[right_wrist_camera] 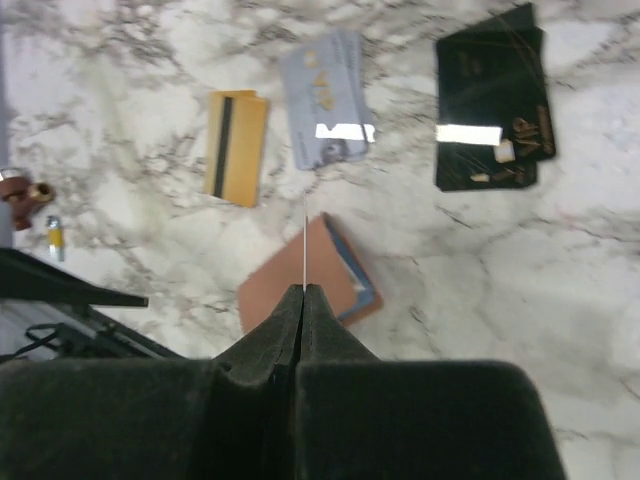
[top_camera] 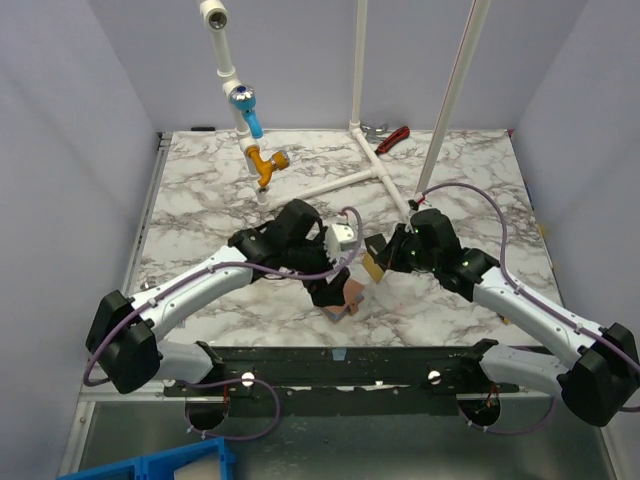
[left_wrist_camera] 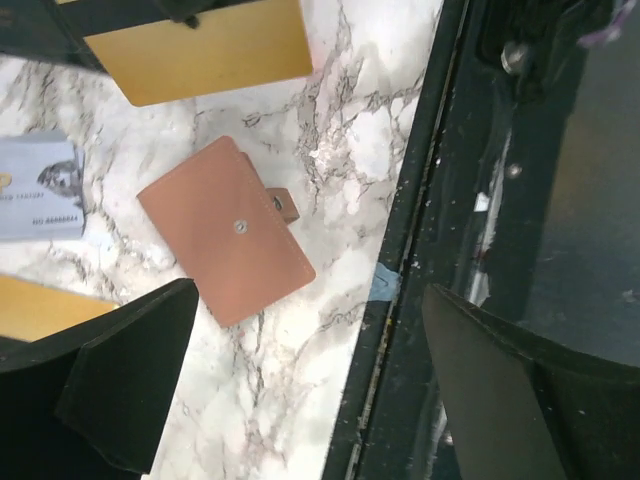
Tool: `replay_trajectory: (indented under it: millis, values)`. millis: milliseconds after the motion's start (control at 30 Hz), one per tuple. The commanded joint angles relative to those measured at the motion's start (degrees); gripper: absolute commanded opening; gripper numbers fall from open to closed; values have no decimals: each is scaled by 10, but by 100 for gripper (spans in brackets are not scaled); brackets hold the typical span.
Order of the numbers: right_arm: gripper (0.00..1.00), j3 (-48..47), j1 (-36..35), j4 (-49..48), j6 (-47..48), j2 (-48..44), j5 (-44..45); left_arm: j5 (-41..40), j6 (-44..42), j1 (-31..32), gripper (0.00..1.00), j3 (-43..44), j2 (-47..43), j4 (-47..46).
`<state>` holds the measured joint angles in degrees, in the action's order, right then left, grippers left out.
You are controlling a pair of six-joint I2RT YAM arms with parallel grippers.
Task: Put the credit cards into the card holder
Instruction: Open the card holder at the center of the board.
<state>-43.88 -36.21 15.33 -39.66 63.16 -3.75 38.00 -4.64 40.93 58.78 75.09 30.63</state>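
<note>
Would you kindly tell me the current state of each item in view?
card holder: closed, unsnapped, lying flat
left end effector: open, above the holder
right end effector: shut on a card
held gold card: gripped, raised
striped gold card: loose, lying flat
grey cards: loose, lying flat
black cards: loose, lying flat

The white-and-grey marbled tabletop (top_camera: 190, 200) carries the tan card holder (right_wrist_camera: 275, 280), lying flat and closed, with a blue edge showing along one side. In the right wrist view, the gold striped card (right_wrist_camera: 237, 147) lies at 11 o'clock from it, the silvery-grey card (right_wrist_camera: 325, 97) at 12 and the black card (right_wrist_camera: 492, 97) at 2, each apart. A white pipe frame (top_camera: 340, 182) and a red-handled tool (top_camera: 393, 138) sit toward the far edge.
</note>
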Motion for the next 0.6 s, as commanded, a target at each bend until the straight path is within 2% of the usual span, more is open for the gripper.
replay_trajectory:
  millis: [0,133,200,300,567]
  values:
    - [1,8,0,124,-23,-23,92,-186,-93,103,99,11,29,5]
    - [1,18,0,157,-50,-42,117,-319,-144,194,99,17,84,1]
    - [1,23,0,160,-53,-58,123,-359,-151,217,98,30,119,6]
    - [1,29,0,155,-44,-84,111,-405,-147,226,99,49,161,7]
    - [1,43,0,153,-45,-96,112,-456,-137,235,99,81,211,13]
